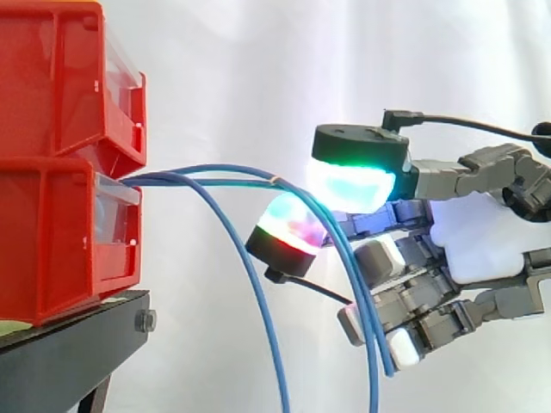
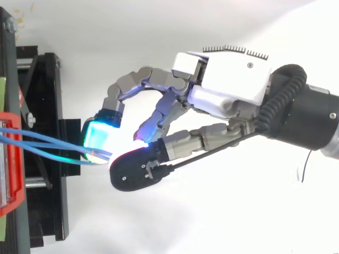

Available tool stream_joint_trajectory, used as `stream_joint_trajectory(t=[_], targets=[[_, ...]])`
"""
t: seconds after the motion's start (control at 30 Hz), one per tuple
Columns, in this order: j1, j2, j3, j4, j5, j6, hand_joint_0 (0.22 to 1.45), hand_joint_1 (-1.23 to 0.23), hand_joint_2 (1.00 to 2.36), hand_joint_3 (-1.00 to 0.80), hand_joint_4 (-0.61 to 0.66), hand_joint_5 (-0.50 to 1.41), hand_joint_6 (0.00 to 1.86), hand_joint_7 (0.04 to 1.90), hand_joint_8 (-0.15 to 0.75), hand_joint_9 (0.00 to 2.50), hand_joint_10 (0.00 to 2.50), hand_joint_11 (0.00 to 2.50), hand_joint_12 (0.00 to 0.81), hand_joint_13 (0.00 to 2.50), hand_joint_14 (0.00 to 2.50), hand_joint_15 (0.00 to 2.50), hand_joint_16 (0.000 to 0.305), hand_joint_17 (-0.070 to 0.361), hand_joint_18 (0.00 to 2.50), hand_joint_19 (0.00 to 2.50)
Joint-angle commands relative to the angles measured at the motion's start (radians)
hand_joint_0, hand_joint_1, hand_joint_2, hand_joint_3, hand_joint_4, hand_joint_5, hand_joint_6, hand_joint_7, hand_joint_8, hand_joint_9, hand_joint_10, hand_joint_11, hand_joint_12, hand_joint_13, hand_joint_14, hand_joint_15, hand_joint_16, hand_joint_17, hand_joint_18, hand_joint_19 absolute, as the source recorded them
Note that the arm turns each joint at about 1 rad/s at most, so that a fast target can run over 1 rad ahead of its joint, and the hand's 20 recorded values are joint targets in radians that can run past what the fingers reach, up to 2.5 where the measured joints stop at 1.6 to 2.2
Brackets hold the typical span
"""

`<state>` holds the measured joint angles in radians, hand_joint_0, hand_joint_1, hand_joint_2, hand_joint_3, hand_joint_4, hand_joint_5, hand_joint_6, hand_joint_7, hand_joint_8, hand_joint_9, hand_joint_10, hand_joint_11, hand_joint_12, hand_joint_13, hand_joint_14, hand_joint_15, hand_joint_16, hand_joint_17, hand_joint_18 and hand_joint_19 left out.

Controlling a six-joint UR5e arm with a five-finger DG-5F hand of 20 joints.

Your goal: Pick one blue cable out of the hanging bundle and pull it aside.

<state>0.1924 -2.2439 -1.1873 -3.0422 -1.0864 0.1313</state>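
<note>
Blue cables (image 1: 267, 327) run off the bottom edge.

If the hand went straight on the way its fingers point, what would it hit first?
Likely the front of the lower red bin, where the blue cables pinched by the hand come out; depth is unclear.

Red bins (image 1: 60, 172) beyond hanging blue cables (image 1: 172, 180)

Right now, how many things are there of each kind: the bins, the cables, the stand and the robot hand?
red bins: 2, stacked
blue cables: 3, as far as they can be told apart
black stand: 1
hand: 1, pinching cables between its pads
Total: 7
</note>
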Motion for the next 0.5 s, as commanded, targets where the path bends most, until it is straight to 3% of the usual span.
stream_joint_trajectory(t=[0.0,0.47], targets=[[-0.004,0.003,0.000,-0.017,-0.001,-0.001,0.64,-0.85,1.01,-0.43,0.02,-0.18,0.94,0.81,0.260,1.16,0.02,0.89,0.345,0.96,0.02,0.65,0.049,0.109,0.82,0.70],[-0.004,0.003,0.000,-0.018,0.000,-0.002,0.57,-0.73,1.00,-0.47,0.02,-0.17,0.93,0.84,0.280,1.22,0.02,0.89,0.358,0.98,0.02,0.66,0.049,0.111,0.83,0.73]])
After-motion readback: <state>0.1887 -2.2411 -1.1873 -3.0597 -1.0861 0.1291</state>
